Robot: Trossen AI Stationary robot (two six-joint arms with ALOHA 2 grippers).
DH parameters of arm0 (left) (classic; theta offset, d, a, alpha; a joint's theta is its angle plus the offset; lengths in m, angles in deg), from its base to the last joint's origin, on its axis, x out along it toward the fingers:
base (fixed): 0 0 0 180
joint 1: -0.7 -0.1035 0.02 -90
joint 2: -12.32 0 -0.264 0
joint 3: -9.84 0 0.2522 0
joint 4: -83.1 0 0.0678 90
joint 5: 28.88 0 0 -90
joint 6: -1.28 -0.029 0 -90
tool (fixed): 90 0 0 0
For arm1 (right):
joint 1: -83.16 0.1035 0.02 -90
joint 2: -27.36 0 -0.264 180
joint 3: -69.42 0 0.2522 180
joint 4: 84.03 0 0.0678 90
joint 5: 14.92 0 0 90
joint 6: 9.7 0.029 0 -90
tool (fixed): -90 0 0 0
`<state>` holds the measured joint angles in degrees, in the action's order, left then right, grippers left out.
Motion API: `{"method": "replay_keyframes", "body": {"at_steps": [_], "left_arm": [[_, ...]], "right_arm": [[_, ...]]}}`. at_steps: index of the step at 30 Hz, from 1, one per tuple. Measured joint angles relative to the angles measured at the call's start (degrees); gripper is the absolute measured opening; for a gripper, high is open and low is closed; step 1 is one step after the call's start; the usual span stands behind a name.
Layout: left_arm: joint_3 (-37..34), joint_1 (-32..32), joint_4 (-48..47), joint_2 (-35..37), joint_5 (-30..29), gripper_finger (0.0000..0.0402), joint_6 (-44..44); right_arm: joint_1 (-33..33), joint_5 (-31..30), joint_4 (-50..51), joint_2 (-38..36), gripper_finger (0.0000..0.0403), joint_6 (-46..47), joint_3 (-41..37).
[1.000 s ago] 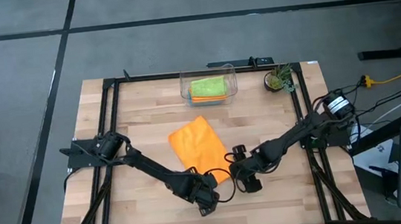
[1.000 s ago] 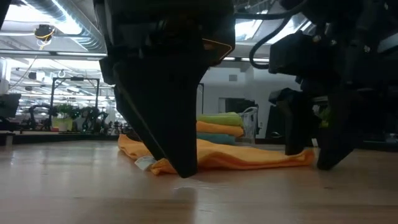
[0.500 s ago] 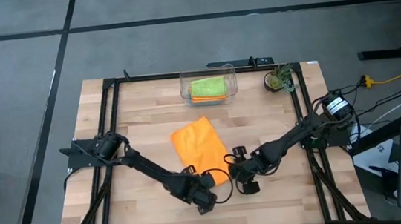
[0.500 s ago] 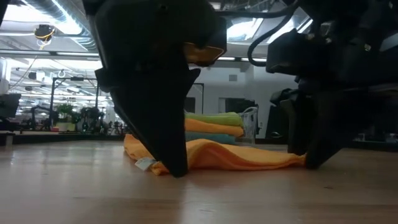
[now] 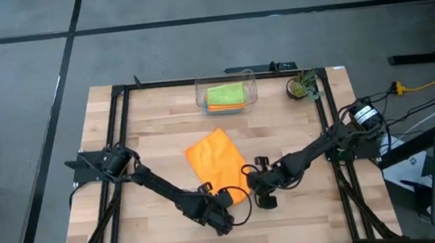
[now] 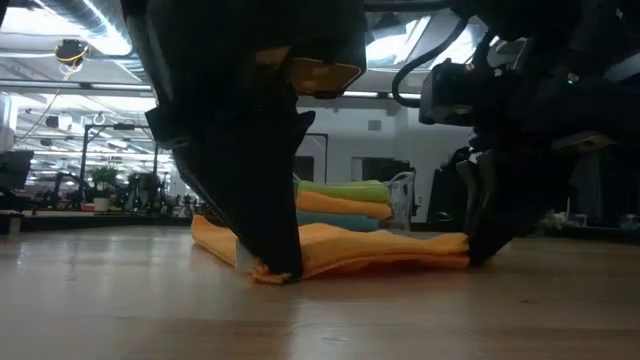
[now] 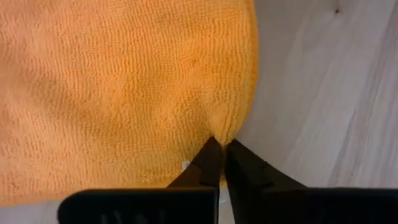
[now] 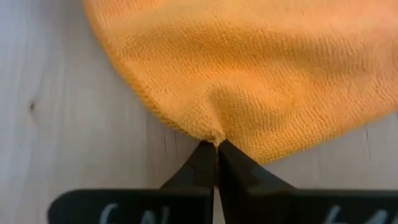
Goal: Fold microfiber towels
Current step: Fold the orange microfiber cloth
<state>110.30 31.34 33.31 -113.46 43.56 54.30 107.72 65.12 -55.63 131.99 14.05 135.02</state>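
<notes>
Left tool [image 5: 221, 218] pinched tight on near corner of orange towel [image 5: 215, 164]; right tool [image 5: 259, 195] clamped on its other near corner; towel flat mid-table [image 5: 161, 127]; remaining towels [image 5: 225, 96] stacked in clear bin [image 5: 251, 87] at far edge.

Your count on the worktop [image 5: 146, 137]: four towels, two arms, one bin, one plant.

You have one orange towel [image 5: 215, 163] lying loose on the wood, and three more stacked in the one clear bin [image 5: 250, 86]: a lime green towel [image 5: 225, 94] on top, a second orange towel [image 6: 345, 204] under it, and a teal towel [image 6: 340, 222] lowest. You also have two pincers, the left pincer [image 5: 225, 220] and the right pincer [image 5: 260, 198], and one small potted plant [image 5: 303, 86].
</notes>
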Motion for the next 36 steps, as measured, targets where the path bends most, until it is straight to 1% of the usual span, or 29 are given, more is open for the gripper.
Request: {"method": "replay_keyframes", "body": {"at_steps": [4,5,8,12,15,17,20,24,30,33,36], "left_arm": [[1.0,0.4,-0.9,0.3,1.4,0.0002,1.9],[2.1,0.5,-1.2,0.2,3.3,0.0001,2.0],[5.9,1.4,-1.4,0.0,5.7,0.0,0.9],[12.0,1.9,-1.5,0.0,9.8,0.0,-1.0],[17.0,2.6,-2.3,0.1,11.1,0.0,-3.5],[19.8,2.7,-2.7,0.1,11.5,0.0,-5.5],[23.7,2.5,-5.3,0.2,10.9,0.0,-7.9],[26.1,1.6,-14.4,0.3,8.8,0.0,-9.1],[26.4,-0.2,-25.1,0.3,8.3,0.0,-10.0],[26.4,-1.1,-27.0,0.3,8.2,0.0,-10.2],[25.9,-2.0,-26.4,0.4,8.1,0.0,-11.5]], "right_arm": [[-0.2,3.2,0.3,-1.0,0.0006,2.9,-0.1],[-0.1,4.3,0.8,-1.8,0.0006,3.4,-0.1],[0.1,9.9,2.4,-4.8,0.0004,5.0,-0.5],[1.1,17.8,3.6,-11.3,0.0004,9.3,-0.4],[3.1,23.1,3.4,-15.9,0.0003,13.5,-0.4],[4.4,25.4,2.5,-18.9,0.0002,15.6,-0.3],[5.4,24.1,2.6,-21.9,0.0002,17.8,-0.4],[5.2,19.8,2.2,-23.1,0.0002,16.9,-0.3],[1.6,14.8,2.5,-20.5,0.0001,14.7,-0.3],[-0.7,14.1,2.4,-18.4,0.0001,13.3,-0.2],[-2.8,14.1,2.2,-15.6,0.0001,12.1,-0.2]]}}
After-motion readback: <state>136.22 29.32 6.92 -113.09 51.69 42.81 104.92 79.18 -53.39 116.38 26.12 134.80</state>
